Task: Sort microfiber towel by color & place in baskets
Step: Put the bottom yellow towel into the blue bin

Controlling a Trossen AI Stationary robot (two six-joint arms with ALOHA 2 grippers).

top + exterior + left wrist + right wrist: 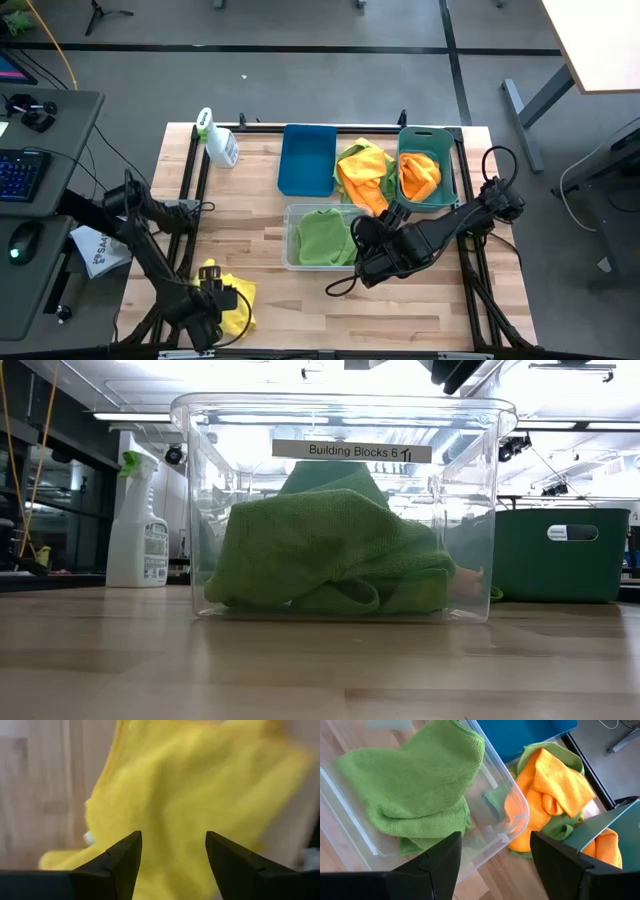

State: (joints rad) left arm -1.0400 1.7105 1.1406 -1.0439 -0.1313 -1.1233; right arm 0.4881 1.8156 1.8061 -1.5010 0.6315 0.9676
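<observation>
A yellow towel (238,305) (200,785) lies crumpled near the table's near left corner. My left gripper (222,297) (172,837) stands open over it. A green towel (322,238) (330,550) (415,780) lies in the clear bin (290,215) (515,805). My right gripper (358,240) (495,837) is open and holds nothing; it hovers by that bin's right end. A heap of orange, yellow and green towels (362,172) (550,790) rests on the table between the blue bin (307,160) and the teal bin (447,170). The teal bin holds an orange towel (418,175).
A white spray bottle (220,145) (138,530) stands near the far left corner. The blue bin shows no cloth inside. A dark cable (340,285) loops in the air at my right arm's wrist. Bare wood lies between the yellow towel and the clear bin.
</observation>
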